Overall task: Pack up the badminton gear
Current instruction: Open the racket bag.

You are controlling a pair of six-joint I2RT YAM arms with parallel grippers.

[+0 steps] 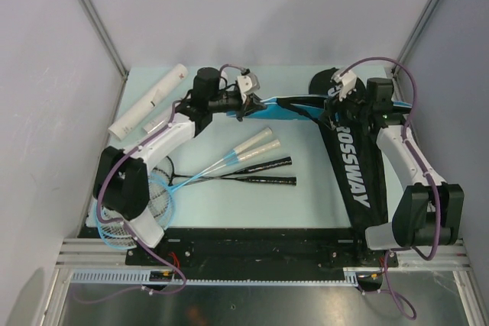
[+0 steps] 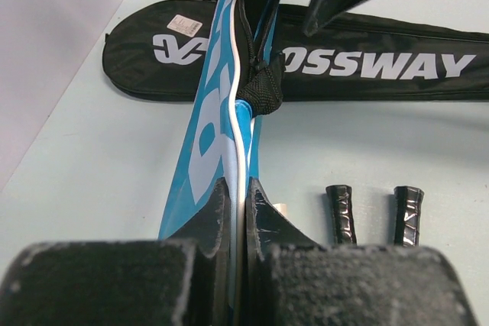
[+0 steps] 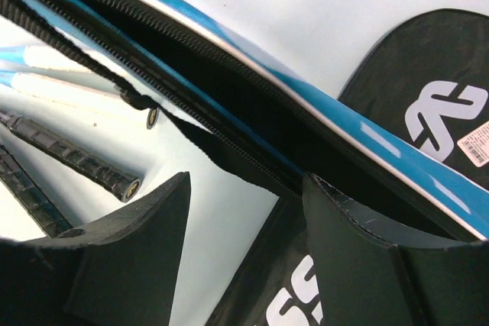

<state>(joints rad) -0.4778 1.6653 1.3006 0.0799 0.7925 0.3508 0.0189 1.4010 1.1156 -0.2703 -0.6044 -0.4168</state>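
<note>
My left gripper (image 2: 238, 192) is clamped tight on the thin white-piped edge of the flat blue fabric racket bag (image 2: 210, 112) with big white lettering. The bag stands on edge over the far middle of the pale green worktop (image 1: 321, 188) and runs away from my fingers toward my right arm. From here its lettering is too foreshortened for me to read.

My right gripper (image 3: 246, 185) is at the bag's other end, with its jaws spread apart and nothing gripped between them. The bag's black zip (image 3: 191, 43) lies undone just beyond my fingertips, and the mouth gapes dark. One finger sits right at the lower lip, but I cannot tell whether it touches. A thin black pull cord (image 3: 134, 99) hangs from the zip.

Beneath my right gripper lies a long black fabric racket bag (image 1: 353, 162) lettered CROSSWAY in white. It is flat on the worktop, running from far to near along the right side.

The thin rackets lie outside both bags in the middle of the worktop. Two white-wrapped handles (image 1: 256, 140) and two black-wrapped handles (image 1: 271, 163) lie side by side, pointing right. The strung heads (image 1: 162, 198) are at the near left, partly hidden under my left arm.

A long white tube (image 1: 149, 101) lies aslant in the far-left corner, well apart from the bags.
</note>
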